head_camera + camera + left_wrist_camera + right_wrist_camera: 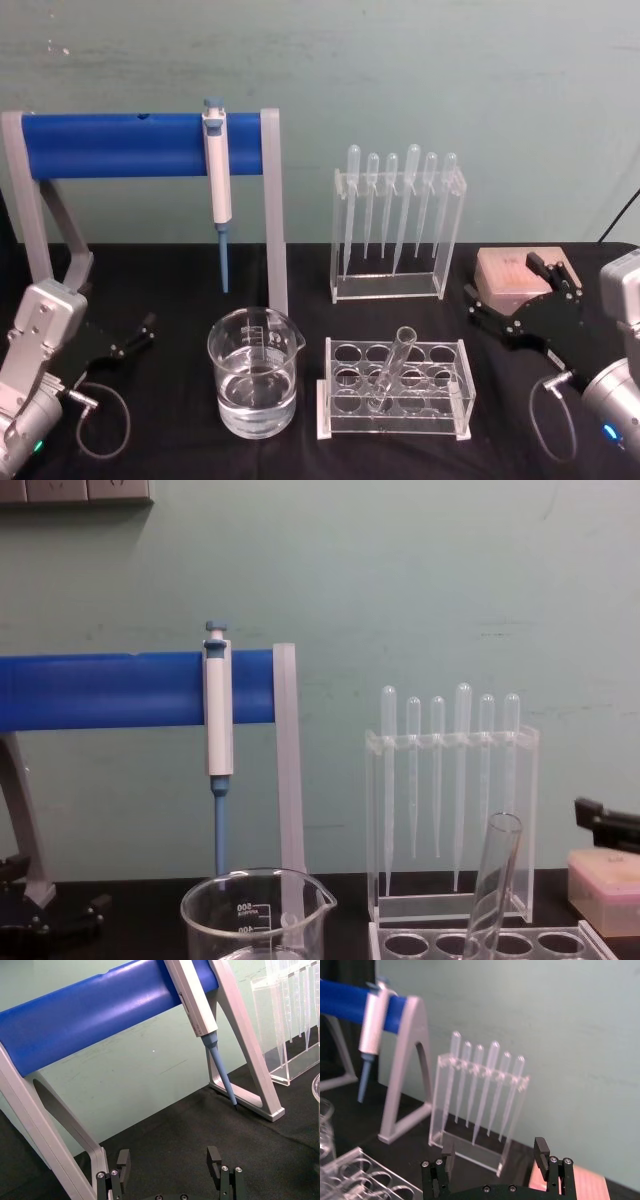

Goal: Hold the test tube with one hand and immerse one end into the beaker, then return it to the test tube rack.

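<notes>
Both arms are at the sides of the black surface: the left gripper sits with its jaws apart and nothing between them, aimed toward the blue-barred stand, and the right gripper is the same deal, jaws apart and empty, right by a pinkish box. The test tube is leaning tilted in the clear rack, well off to the left of the right jaws. The beaker, part full of clear liquid, stands just beside that rack, between it and the left jaws.
</notes>
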You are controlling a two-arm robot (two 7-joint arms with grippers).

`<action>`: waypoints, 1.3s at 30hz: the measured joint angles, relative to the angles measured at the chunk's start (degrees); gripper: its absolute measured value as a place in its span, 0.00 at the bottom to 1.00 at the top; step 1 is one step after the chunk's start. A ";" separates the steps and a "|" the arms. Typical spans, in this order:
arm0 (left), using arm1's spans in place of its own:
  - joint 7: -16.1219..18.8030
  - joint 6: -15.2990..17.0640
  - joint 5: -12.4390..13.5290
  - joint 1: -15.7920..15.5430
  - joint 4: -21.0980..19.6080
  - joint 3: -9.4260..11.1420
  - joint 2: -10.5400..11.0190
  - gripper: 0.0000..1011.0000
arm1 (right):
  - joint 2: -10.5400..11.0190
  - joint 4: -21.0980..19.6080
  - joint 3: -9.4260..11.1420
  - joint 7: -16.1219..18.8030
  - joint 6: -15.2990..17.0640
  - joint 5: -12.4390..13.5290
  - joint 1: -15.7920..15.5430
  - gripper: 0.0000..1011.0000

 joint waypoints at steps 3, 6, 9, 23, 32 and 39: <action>0.00 0.00 0.00 0.00 0.00 0.00 0.00 0.99 | -0.88 1.20 0.07 -0.65 1.26 -0.82 0.34 0.99; 0.00 0.00 0.00 0.00 0.00 0.00 0.00 0.99 | -1.50 2.26 0.13 -0.67 1.90 -1.39 0.76 0.99; 0.00 0.00 0.00 0.00 0.00 0.00 0.00 0.99 | -1.95 2.90 0.18 -0.54 2.26 -1.79 1.16 0.99; 0.00 0.00 0.00 0.00 0.00 0.00 0.00 0.99 | -2.15 3.52 0.14 0.79 2.06 -1.75 1.60 0.99; 0.00 0.00 0.00 0.00 0.00 0.00 0.00 0.99 | -2.10 3.40 0.10 0.70 2.08 -1.71 1.56 0.99; 0.00 0.00 0.00 0.00 0.00 0.00 0.00 0.99 | -2.06 3.35 0.07 0.65 2.08 -1.69 1.51 0.99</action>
